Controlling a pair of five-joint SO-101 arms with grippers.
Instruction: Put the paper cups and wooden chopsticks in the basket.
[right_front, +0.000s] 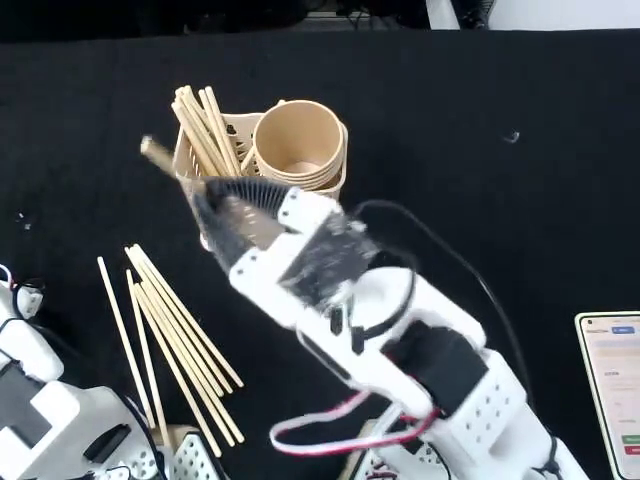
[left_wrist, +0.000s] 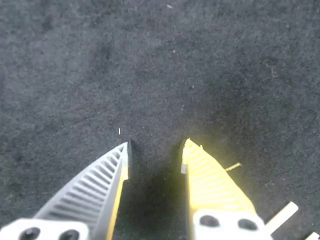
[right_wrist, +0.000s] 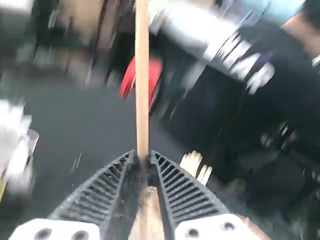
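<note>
A beige basket (right_front: 236, 128) stands at the back of the black table and holds several wooden chopsticks (right_front: 205, 130) upright, with stacked paper cups (right_front: 300, 140) beside them. My right gripper (right_front: 215, 215) hovers just in front of the basket, shut on one chopstick (right_front: 155, 152) that sticks out past its tips toward the left. In the right wrist view that chopstick (right_wrist: 142, 75) runs straight out from the shut gripper (right_wrist: 142, 157), with the basket's chopstick ends (right_wrist: 195, 167) behind. Several loose chopsticks (right_front: 175, 340) lie on the cloth at front left. My left gripper (left_wrist: 155, 147) is open over bare cloth.
The left arm (right_front: 60, 420) sits at the front left corner, near the loose chopsticks. A phone-like screen (right_front: 612, 380) lies at the right edge. Black cloth covers the table (right_front: 500, 200), with open room on the right.
</note>
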